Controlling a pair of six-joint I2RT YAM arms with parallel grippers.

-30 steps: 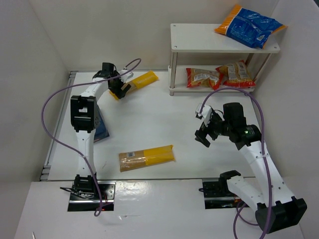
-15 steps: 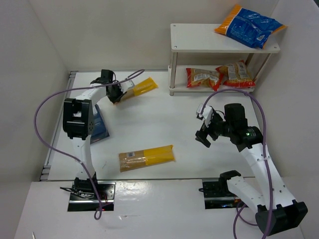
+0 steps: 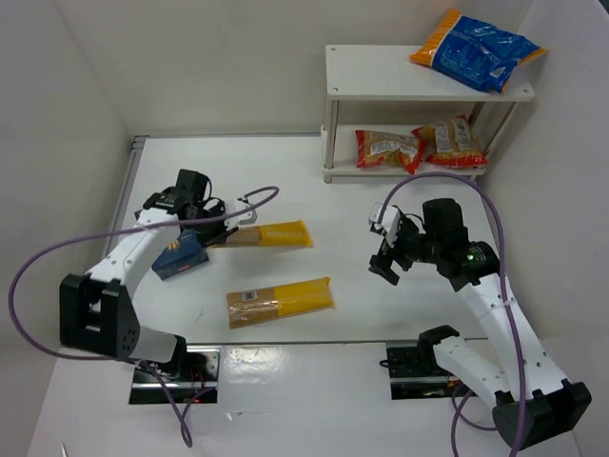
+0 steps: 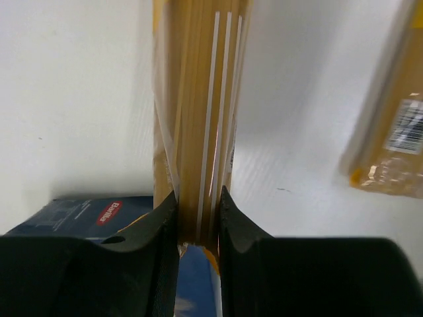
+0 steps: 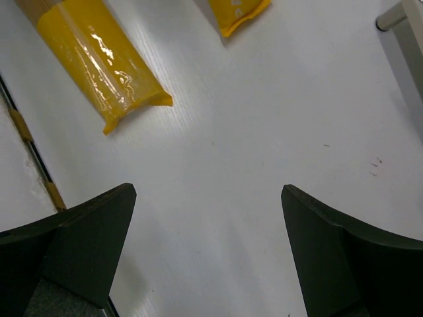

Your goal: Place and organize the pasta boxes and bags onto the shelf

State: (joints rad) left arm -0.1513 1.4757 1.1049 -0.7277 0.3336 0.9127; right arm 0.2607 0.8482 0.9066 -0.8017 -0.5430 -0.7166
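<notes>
My left gripper [image 3: 215, 237] is shut on the clear tan end of a long yellow spaghetti packet [image 3: 274, 234], which points right just above the table. In the left wrist view the packet [image 4: 198, 119] stands pinched between both fingers [image 4: 158, 224]. The dark-blue pasta box [image 3: 179, 258] lies right beside and under that gripper [image 4: 198, 211]. A second spaghetti packet [image 3: 279, 301] lies nearer the front. My right gripper [image 3: 385, 253] hovers open and empty over bare table [image 5: 208, 193]. The white shelf [image 3: 381, 76] stands at the back right.
A large blue-and-orange bag [image 3: 478, 46] lies on the shelf's top board. Two red-and-yellow bags [image 3: 388, 149] [image 3: 452, 141] sit on the lower board. A purple cable [image 3: 57, 249] loops off the left arm. White walls close the left and back sides.
The left gripper has shut on the spaghetti packet at the back left and carried it toward the front, beside the blue box. The right arm has barely moved.
</notes>
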